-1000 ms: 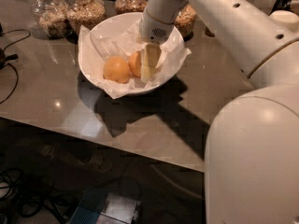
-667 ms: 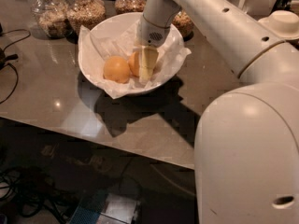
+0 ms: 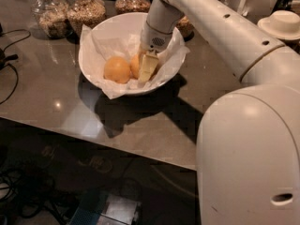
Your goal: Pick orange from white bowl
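Hand (image 3: pixel 147 68) is down inside white bowl (image 3: pixel 117 25) on desk (image 3: pixel 47 102), approx. 4 o'clock side, right against one orange (image 3: pixel 134 65); can't tell if it's clamped. Other orange (image 3: pixel 117 70) is at its 9 o'clock.

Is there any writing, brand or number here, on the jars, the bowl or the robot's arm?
None readable. The jars show no legible label; the white bowl and the arm are plain. The gripper sits down in the bowl, against an orange.
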Robot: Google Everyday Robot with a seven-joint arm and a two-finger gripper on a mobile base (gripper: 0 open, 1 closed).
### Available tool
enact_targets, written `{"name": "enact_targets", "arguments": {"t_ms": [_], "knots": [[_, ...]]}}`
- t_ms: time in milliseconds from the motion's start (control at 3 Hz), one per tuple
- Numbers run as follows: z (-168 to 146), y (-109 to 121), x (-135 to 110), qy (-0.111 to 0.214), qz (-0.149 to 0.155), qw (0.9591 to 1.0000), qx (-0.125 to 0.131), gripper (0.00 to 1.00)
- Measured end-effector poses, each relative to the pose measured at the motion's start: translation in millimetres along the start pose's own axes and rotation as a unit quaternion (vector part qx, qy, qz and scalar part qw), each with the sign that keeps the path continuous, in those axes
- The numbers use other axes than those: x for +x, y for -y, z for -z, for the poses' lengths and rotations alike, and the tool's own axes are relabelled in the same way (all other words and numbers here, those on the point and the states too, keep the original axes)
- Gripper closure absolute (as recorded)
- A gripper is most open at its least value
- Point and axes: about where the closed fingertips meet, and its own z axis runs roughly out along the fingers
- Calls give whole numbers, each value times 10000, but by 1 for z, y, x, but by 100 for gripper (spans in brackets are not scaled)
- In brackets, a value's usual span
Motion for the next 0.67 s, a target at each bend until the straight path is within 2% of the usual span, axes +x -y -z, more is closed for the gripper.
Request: {"name": "enact_targets", "arguments": {"t_ms": [333, 667], "knots": [[3, 0, -1, 0, -7, 10000, 4, 65], [16, -7, 10, 3, -215, 9995, 241, 89]]}}
